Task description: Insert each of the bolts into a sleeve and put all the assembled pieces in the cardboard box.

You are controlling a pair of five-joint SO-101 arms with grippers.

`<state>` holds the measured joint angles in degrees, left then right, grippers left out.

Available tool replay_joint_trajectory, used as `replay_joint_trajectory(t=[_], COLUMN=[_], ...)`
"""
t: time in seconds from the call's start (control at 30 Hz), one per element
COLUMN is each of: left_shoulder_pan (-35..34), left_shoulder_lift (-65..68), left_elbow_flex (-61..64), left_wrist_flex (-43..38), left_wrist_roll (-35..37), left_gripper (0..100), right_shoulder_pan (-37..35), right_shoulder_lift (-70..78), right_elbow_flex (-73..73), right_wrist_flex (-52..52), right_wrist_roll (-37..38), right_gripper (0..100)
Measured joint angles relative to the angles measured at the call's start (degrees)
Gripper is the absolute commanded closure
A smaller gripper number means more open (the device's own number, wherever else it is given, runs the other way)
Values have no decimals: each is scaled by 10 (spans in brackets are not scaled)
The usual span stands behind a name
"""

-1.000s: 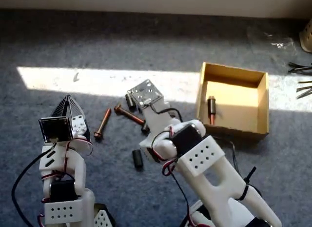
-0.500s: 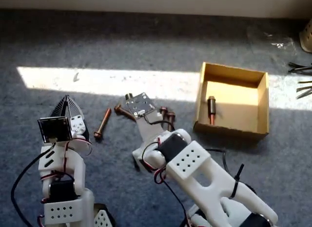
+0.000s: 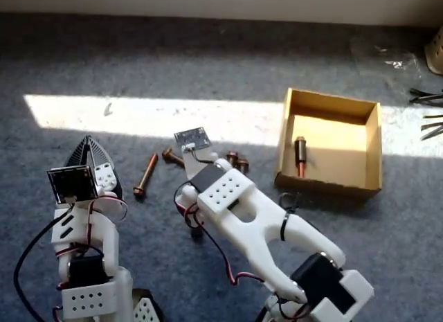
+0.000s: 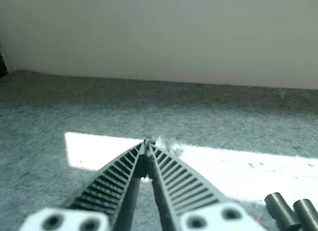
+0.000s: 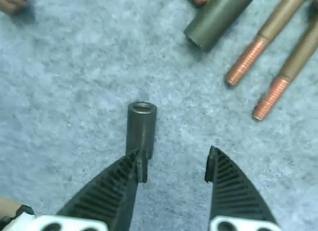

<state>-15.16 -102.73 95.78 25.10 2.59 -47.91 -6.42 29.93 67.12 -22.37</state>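
Note:
My right gripper (image 5: 174, 164) is open, just above the carpet. A dark sleeve (image 5: 141, 125) lies in front of it, close to one finger (image 5: 130, 167) and off-centre in the gap. Beyond it lie a second sleeve (image 5: 218, 13) and two copper bolts (image 5: 266, 37) (image 5: 293, 67). In the high view the right arm (image 3: 228, 194) stretches over the parts at the centre, and a bolt (image 3: 145, 175) lies to its left. My left gripper (image 4: 147, 144) is shut and holds nothing; it hovers at the left (image 3: 90, 152). The cardboard box (image 3: 325, 187) holds one assembled piece (image 3: 300, 154).
Two more sleeves (image 4: 290, 211) lie on the carpet near my left gripper. Bolt heads (image 3: 235, 160) show beside the right arm. Black cable ties (image 3: 426, 114) lie at the far right, past the box. A bright sun patch crosses the grey carpet (image 3: 69, 111).
The right arm has swung left, lowering its wrist over the loose parts. The left arm has shifted only slightly.

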Motion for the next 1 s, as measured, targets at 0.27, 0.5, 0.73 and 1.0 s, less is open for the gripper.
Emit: replay_joint_trajectory(t=[0.27, 0.5, 0.73, 1.0], left_shoulder_pan=[-25, -27, -27, -27], left_shoulder_lift=[0, 0, 0, 0], left_elbow_flex=[0, 0, 0, 0], left_wrist_flex=[0, 0, 0, 0], left_wrist_roll=[4, 4, 4, 4], left_gripper=[982, 982, 982, 982], right_shoulder_pan=[-2, -41, -47, -47], right_shoulder_lift=[64, 105, 110, 110], right_elbow_flex=[-46, -61, -61, -61], right_wrist_flex=[-3, -16, -40, -60], right_wrist_roll=[-1, 25, 36, 62], right_gripper=[822, 822, 822, 841])
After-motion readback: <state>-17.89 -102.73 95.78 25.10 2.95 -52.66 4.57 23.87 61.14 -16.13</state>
